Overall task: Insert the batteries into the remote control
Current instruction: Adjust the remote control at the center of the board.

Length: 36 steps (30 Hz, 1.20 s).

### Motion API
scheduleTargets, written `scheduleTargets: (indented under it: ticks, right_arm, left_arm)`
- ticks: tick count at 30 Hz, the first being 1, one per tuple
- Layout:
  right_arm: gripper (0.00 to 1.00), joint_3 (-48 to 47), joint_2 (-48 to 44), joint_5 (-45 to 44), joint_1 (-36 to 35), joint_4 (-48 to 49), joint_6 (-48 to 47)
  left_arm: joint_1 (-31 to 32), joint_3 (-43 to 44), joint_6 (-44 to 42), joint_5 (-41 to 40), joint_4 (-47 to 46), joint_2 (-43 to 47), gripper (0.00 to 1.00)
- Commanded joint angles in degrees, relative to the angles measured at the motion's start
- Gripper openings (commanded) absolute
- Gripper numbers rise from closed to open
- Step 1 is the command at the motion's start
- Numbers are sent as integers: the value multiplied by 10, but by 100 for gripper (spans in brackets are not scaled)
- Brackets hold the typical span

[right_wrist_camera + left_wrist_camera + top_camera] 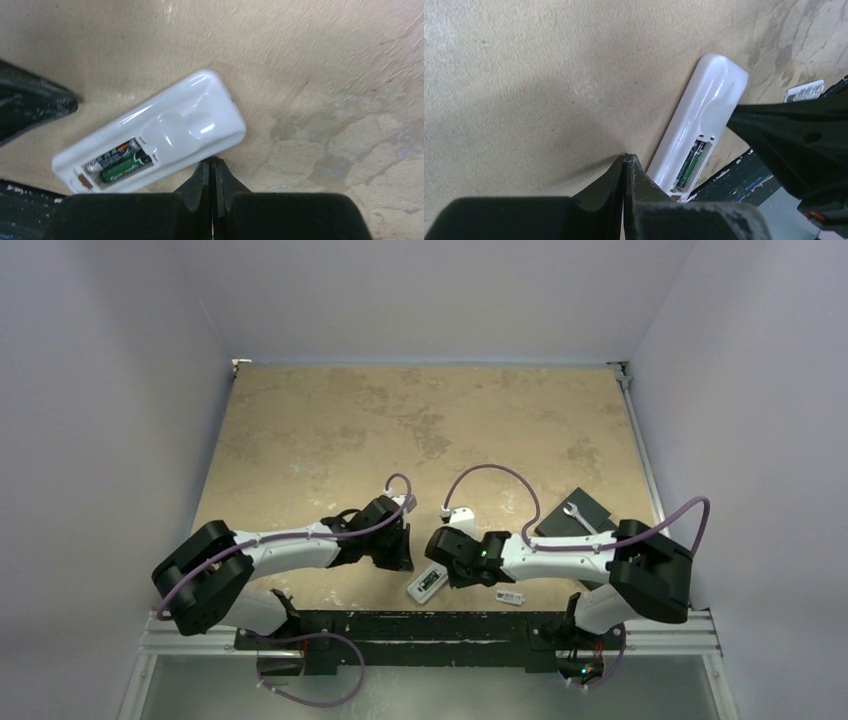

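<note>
Two batteries (pixel 117 162) lie side by side in the back compartment of the remote control (pixel 190 125), legible in wrist views only. Top view: remote at tabletop (pixel 400 420) 6 o'clock edge, open room toward 12. Pressed together, empty: left pincer (pixel 625 165), right pincer (pixel 213 170).

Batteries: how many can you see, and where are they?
2. Both lie side by side in the open back of the remote control: a black-and-orange battery and a green battery right beside it. Others may be hidden.
</note>
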<state>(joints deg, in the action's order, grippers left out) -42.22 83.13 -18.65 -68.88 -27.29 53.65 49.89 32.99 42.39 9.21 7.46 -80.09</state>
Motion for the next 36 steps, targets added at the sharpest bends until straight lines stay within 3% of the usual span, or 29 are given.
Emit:
scheduleTargets:
  ticks: [1, 21, 30, 36]
  right_arm:
    - [0, -31, 12, -44, 20, 9, -28]
    - [0, -122, 97, -32, 45, 12, -86]
    - [0, -152, 78, -53, 46, -33, -103]
    - [10, -165, 33, -63, 47, -82, -106]
  left_arm:
    - [-1, -9, 0, 11, 0, 26, 0]
    - [-1, -48, 24, -11, 48, 123, 0]
    - [-1, -26, 24, -25, 88, 159, 0]
    - [-1, -10, 21, -31, 118, 186, 0]
